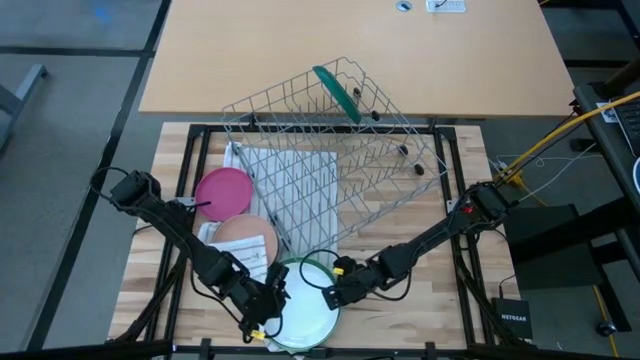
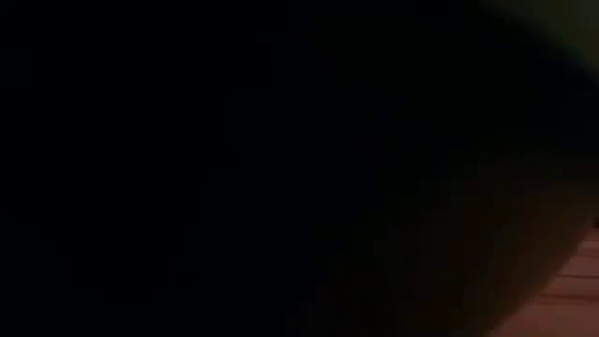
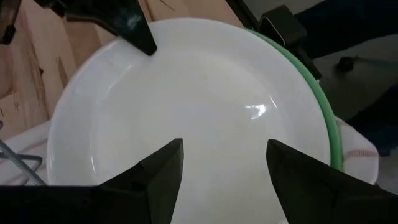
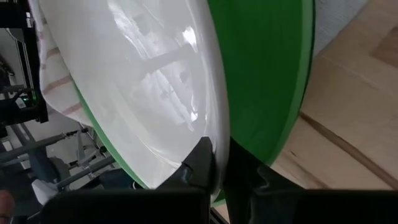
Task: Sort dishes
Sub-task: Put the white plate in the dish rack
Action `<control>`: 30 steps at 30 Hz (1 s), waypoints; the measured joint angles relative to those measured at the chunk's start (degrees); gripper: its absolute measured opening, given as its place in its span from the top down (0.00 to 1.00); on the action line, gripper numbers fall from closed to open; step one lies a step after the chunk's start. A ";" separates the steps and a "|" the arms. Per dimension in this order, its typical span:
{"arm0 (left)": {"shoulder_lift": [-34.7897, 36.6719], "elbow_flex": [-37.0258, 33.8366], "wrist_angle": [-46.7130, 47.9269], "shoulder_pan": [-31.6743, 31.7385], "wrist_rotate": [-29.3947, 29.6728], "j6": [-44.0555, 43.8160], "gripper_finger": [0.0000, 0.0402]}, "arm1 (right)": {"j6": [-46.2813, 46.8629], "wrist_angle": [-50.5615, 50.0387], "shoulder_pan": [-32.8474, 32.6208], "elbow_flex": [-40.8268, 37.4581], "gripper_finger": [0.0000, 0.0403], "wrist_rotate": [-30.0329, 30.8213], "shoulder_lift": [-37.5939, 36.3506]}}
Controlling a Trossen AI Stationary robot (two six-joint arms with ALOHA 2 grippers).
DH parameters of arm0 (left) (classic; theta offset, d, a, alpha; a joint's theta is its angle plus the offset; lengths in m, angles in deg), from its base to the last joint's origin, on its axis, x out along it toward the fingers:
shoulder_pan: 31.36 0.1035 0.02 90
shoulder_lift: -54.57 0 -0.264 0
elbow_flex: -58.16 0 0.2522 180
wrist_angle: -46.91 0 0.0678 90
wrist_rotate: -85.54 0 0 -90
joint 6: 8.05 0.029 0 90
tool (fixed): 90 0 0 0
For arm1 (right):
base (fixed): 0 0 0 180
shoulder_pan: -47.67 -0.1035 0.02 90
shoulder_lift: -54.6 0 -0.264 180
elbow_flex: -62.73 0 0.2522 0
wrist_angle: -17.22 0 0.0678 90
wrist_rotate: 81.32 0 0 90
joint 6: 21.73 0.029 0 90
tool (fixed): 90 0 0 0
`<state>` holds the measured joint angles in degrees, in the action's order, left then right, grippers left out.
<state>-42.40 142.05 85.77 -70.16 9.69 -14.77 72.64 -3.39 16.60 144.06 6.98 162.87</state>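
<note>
A white plate on top of a green plate lies near the table's near edge; it also fills the left wrist view [image 3: 186, 106]. My right gripper [image 1: 335, 290] is at its right rim, shut on it [image 4: 217, 152]. My left gripper [image 1: 268, 303] is at its left side, its fingers open over the white inside [image 3: 224, 158]. A peach-pink plate [image 1: 243, 238] and a magenta plate [image 1: 223, 188] lie to the left. A dark green plate [image 1: 338, 95] stands on edge in the wire rack [image 1: 330, 150]. The low view is dark. My right gripper pinches the white plate's right rim [image 4: 211, 134], one finger on the white inside and one on its outside [image 4: 261, 124]. The fingers come slanting down from the table's right side. The lower, green plate's inside faces the wrist camera, above the wood. Whether my left gripper touches the white plate cannot be told.
The wire rack lies tilted across the table's far half, over a white striped cloth [image 1: 300, 180]. The cloth also reaches under the plates [image 3: 360, 155]. A light wooden tabletop [image 1: 300, 50] lies beyond. Bare wood [image 1: 420, 310] lies at the near right.
</note>
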 joint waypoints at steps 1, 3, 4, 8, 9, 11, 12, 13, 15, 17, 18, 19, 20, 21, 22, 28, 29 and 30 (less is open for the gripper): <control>0.00 0.00 0.18 0.00 0.00 -0.38 0.45 | -0.04 -0.41 -0.08 0.00 0.95 0.07 -0.02; 0.00 0.00 0.10 0.02 0.00 -1.26 0.45 | 0.05 -0.91 -0.11 0.00 0.95 0.06 -0.07; 0.02 0.00 0.11 0.02 0.00 -1.46 0.45 | 0.05 -0.94 -0.11 0.00 0.95 -0.11 -0.07; 0.02 0.00 0.13 0.02 0.00 -1.46 0.45 | 0.22 -1.01 -0.11 0.00 0.95 -1.51 -0.07; 0.02 0.00 0.13 0.02 0.00 -1.46 0.45 | 0.53 -0.97 -0.09 0.00 0.95 -1.85 -0.09; 0.02 0.00 0.11 -0.04 0.00 -1.47 0.45 | 1.40 -0.66 -0.09 0.00 0.95 -2.63 -0.07; 0.02 0.00 0.11 -0.12 0.00 -1.69 0.45 | 1.59 -0.37 -0.09 0.00 0.95 -2.99 -0.07; 0.02 0.00 0.13 -0.22 0.00 -1.84 0.45 | 1.78 -0.10 -0.09 0.00 0.95 -3.32 -0.07; 0.02 0.00 0.15 -0.22 0.00 -1.88 0.45 | 2.67 0.52 -0.09 0.00 0.95 -3.99 -0.07; 0.02 0.02 0.12 -0.29 0.00 -1.88 0.45 | 3.04 0.71 -0.09 0.00 0.95 -4.43 -0.07; 0.02 0.02 0.07 -0.41 0.00 -1.88 0.45 | 3.19 0.74 -0.09 0.00 0.95 -4.58 -0.09; 0.04 0.02 -0.01 -0.60 0.00 -1.86 0.45 | 3.41 0.74 -0.09 0.00 0.95 -4.58 -0.11; 0.04 0.02 -0.07 -0.71 0.02 -1.88 0.45 | 3.82 0.76 -0.09 0.00 0.95 -4.65 -0.11; 0.07 0.02 -0.07 -0.92 0.02 -1.88 0.45 | 4.17 0.77 -0.09 0.00 0.95 -4.80 -0.11; 0.07 0.02 -0.04 -1.08 0.00 -1.86 0.45 | 4.36 0.81 -0.09 0.00 0.95 -4.97 -0.11; 0.09 0.02 -0.07 -2.33 0.00 -1.88 0.45 | 6.65 1.15 -0.04 0.00 0.95 -5.94 -0.11; 0.09 0.02 -0.07 -2.56 0.00 -1.88 0.45 | 7.19 1.15 -0.04 0.00 0.95 -5.98 -0.13; 0.09 0.02 -0.07 -2.73 0.00 -1.88 0.45 | 7.63 1.17 -0.04 0.00 0.95 -6.02 -0.13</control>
<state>-42.31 142.07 85.70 -72.90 9.69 -16.65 80.27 -2.21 16.56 144.06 0.96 162.74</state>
